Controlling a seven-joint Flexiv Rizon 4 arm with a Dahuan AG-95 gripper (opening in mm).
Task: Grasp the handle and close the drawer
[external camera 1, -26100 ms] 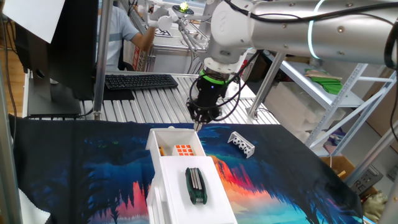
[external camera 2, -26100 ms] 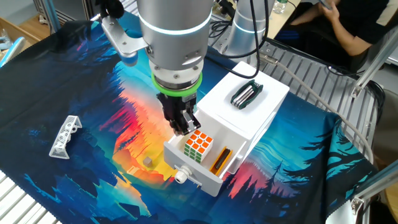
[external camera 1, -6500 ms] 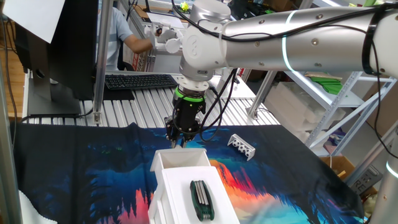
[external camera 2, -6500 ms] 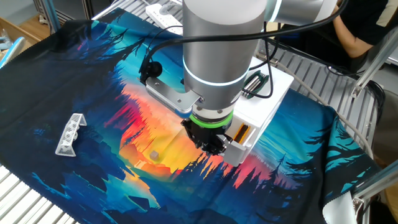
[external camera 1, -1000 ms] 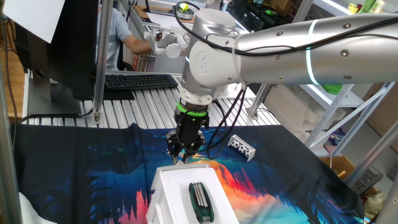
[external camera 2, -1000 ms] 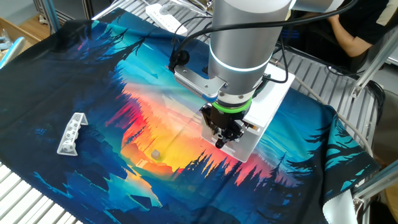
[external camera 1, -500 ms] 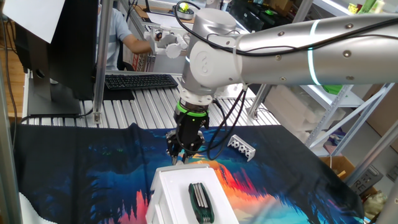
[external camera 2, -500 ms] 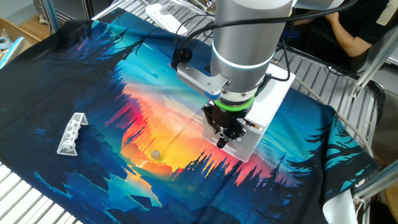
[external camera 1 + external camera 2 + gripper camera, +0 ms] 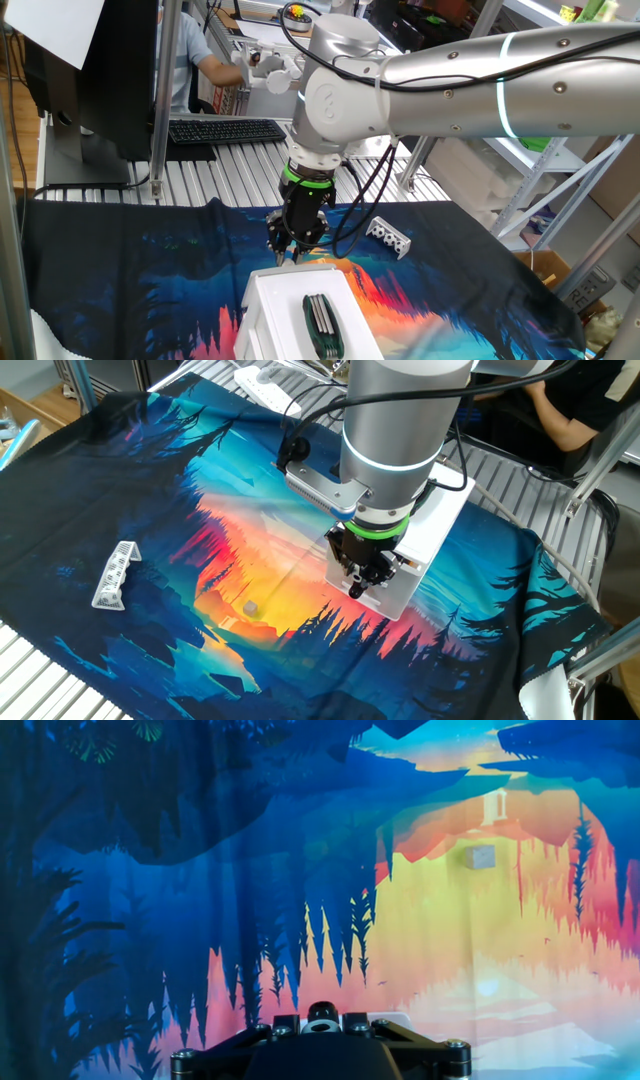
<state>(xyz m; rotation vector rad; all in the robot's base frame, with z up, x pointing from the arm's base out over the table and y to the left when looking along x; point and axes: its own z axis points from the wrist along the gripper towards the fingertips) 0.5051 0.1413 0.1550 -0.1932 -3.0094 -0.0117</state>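
Note:
The drawer sits pushed into the white box unit (image 9: pixel 428 530); only its front panel (image 9: pixel 396 598) shows, flush with the box. My gripper (image 9: pixel 357 588) stands at that front panel. In the hand view the two fingers (image 9: pixel 285 1023) stand slightly open on either side of the small round handle (image 9: pixel 322 1012), with the white panel edge (image 9: pixel 398 1017) behind it. In the one fixed view my gripper (image 9: pixel 285 252) hangs right at the box's far edge (image 9: pixel 296 270), and the handle is hidden by the fingers.
A dark green multi-tool (image 9: pixel 322 322) lies on top of the box. A grey-white perforated block (image 9: pixel 388 232) lies on the printed cloth, also in the other fixed view (image 9: pixel 115 573). A small grey cube (image 9: pixel 251 605) lies near the gripper (image 9: pixel 481 856). A person sits behind the table.
Over the last second the gripper and the drawer have hardly moved. Earlier the drawer stood open with a cube inside; now it is pushed in.

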